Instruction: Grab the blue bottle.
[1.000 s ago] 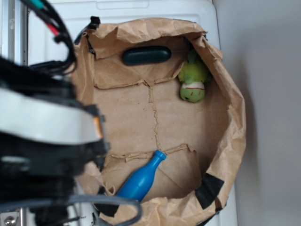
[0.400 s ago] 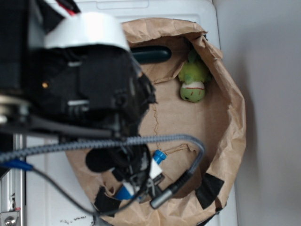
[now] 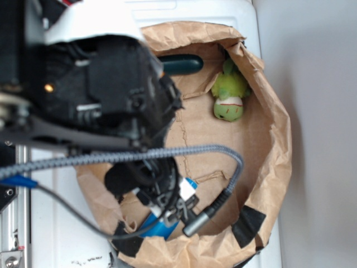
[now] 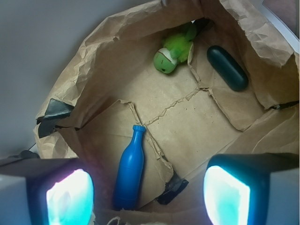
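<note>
The blue bottle (image 4: 130,171) is seen lying flat, neck pointing away, left of centre between the wide-open claw (image 4: 147,197) fingers, ungripped.

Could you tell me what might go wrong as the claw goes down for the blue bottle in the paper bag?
The blue bottle lies on its side against the crumpled wall of the paper bag, so one finger of the open claw may catch the paper instead of passing beside the bottle. The body looks smooth and rounded, so it could roll or squirt out when the claw closes. The torn floor flap beside it may also snag.
</note>
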Available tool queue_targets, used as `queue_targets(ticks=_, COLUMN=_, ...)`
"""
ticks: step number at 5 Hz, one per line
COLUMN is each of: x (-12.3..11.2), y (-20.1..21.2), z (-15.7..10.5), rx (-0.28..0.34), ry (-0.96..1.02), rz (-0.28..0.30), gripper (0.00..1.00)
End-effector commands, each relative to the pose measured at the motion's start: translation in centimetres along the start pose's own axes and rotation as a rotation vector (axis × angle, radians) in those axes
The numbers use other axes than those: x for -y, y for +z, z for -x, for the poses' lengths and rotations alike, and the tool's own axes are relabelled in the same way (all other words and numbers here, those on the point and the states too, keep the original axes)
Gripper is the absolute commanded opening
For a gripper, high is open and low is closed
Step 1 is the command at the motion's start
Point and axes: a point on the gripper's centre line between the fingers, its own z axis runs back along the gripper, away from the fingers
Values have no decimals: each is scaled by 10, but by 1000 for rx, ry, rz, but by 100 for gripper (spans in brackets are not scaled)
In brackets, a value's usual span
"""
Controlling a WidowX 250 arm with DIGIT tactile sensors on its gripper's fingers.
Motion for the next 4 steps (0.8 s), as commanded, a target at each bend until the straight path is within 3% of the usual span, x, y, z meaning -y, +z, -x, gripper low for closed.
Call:
queue_targets(ticks=1, x=-2, y=-42, z=-20, rx=22, ry=-17, rz=-94, gripper=100)
queue_targets(ticks=3, x=2, y=-127, z=-49, rx=17, ry=-29, rz=-223, gripper=100)
queue_targets(ticks=4, x=-2, y=-139, z=-44, rx=27, ry=-40, rz=-228, gripper=100)
